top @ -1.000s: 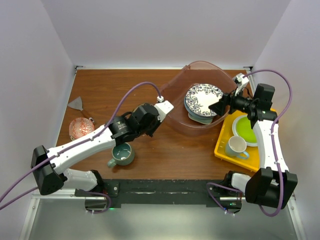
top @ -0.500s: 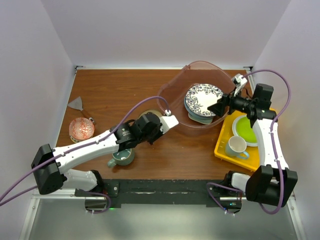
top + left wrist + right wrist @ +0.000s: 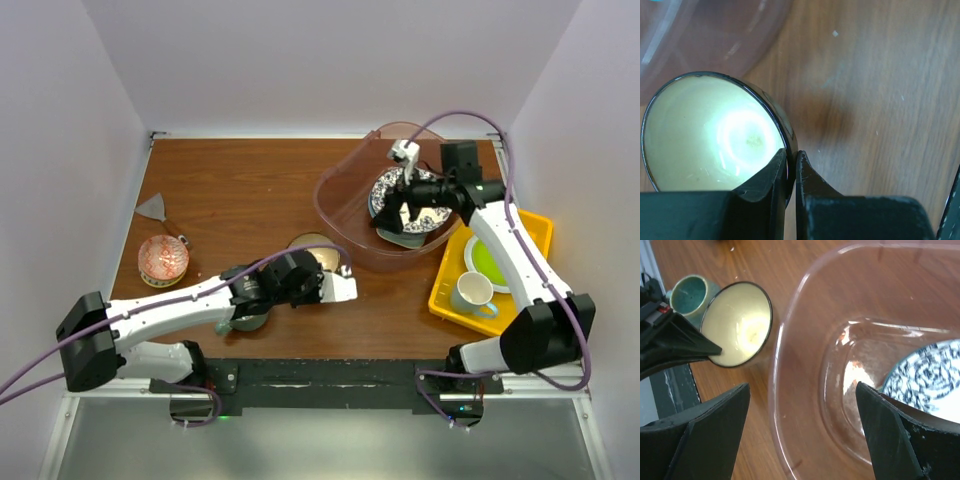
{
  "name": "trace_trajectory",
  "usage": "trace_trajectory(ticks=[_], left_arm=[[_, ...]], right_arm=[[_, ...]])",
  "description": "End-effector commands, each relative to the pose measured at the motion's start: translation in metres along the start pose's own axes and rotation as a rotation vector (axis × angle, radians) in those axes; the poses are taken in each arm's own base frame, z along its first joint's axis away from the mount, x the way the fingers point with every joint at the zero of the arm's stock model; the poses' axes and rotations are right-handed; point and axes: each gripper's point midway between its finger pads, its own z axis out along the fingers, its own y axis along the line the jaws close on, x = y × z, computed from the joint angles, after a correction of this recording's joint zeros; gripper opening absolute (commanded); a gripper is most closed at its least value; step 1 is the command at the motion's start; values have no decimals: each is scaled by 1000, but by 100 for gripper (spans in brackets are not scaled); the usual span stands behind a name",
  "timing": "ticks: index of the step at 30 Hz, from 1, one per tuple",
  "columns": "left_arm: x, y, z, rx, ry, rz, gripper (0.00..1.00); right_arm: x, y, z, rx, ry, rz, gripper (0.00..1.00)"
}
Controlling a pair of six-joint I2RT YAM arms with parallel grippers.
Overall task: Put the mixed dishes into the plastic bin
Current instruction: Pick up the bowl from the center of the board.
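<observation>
Cream-lined bowl (image 3: 710,140), rim pinched in the narrow jaws of the left gripper (image 3: 790,167), was drawn back from the plastic bin (image 3: 335,185) and left outside it, still to be binned; right gripper (image 3: 800,410), jaws wide and empty, was swung over the blue-patterned plates (image 3: 927,372) inside.

The wooden table (image 3: 230,190) bears the plastic bin (image 3: 338,196), yellow tray (image 3: 445,282), red bowl (image 3: 163,258) and mug (image 3: 690,294).

the table (image 3: 220,200) is brown wood with visible grain and a soft satin sheen. the plastic bin (image 3: 790,390) is smooth, translucent pinkish plastic with bright glints. the bowl (image 3: 710,135) has a shiny cream glaze inside and a dark rim. the blue-patterned plate (image 3: 925,375) and the teal mug (image 3: 690,292) look like glazed ceramic. the left gripper (image 3: 791,156) is matt black plastic. the tray (image 3: 445,285) is smooth yellow plastic.
</observation>
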Motion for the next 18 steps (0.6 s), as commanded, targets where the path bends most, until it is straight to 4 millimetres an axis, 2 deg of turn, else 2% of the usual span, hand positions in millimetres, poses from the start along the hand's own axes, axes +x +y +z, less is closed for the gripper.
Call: trace_trajectory(ticks=[1, 2, 3, 4, 5, 6, 7, 9, 18], left_arm=[[-33, 18, -23, -103, -182, 214, 0], [-34, 17, -26, -103, -195, 230, 0], [-34, 13, -28, -91, -208, 252, 0], [-36, 10, -33, -88, -240, 278, 0], [-37, 9, -36, -91, -259, 284, 0], [-40, 8, -38, -93, -281, 291, 0], [-41, 7, -43, -93, -301, 307, 0], [-44, 1, -45, -71, -332, 326, 0], [-50, -5, -53, -59, -392, 356, 0]], right_arm=[[-8, 23, 17, -22, 123, -112, 91], [-11, 19, 20, 8, 141, -133, 91], [-10, 28, 30, -12, 163, -149, 91], [-4, 27, 38, -13, 201, -147, 91], [-5, 25, 42, 16, 223, -167, 92], [-4, 34, 50, 2, 246, -193, 92], [2, 35, 57, -3, 279, -199, 92], [-1, 44, 67, 8, 310, -246, 92], [1, 70, 99, 23, 422, -322, 92]])
